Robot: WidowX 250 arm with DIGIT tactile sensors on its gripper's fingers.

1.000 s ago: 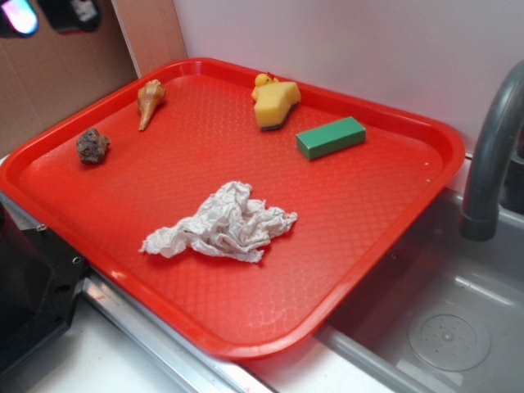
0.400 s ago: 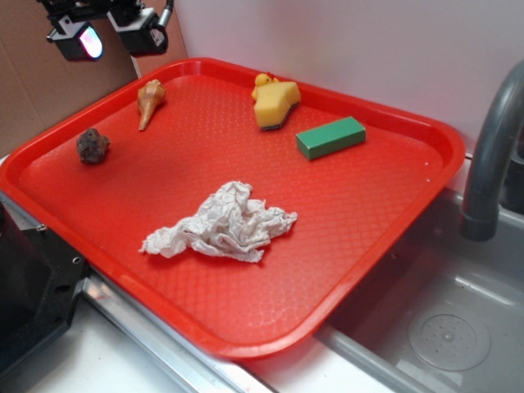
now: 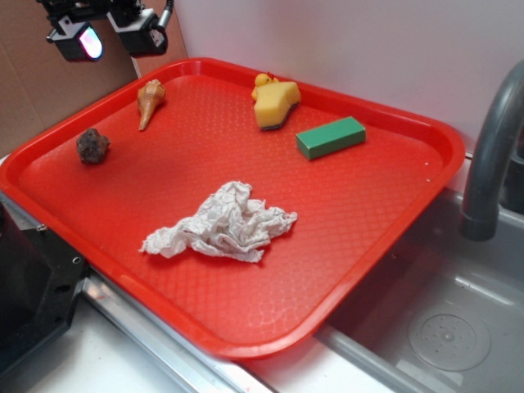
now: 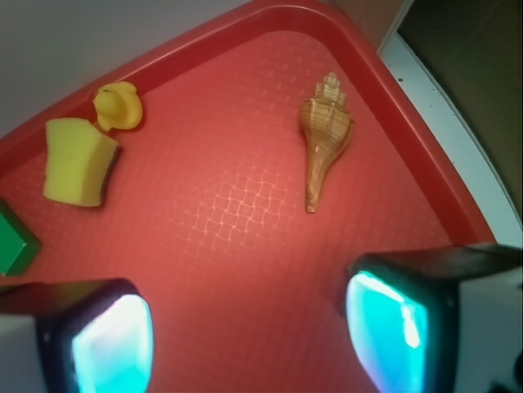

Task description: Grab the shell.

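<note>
Gripper (image 4: 250,332): my jaws are spread wide, holding nothing.
Shell (image 4: 324,133): ahead of me, slightly right (lying flat on the tray (image 4: 221,213)).

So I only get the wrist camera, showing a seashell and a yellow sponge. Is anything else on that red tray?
Observer: Yes, a dark lumpy rock lies near the tray rim, apart from the shell.
Operator: Anything in the middle?
Observer: A crumpled white paper towel, touching nothing else.
Operator: And beyond the tray?
Observer: A sink with a grey faucet sits beside it.
</note>
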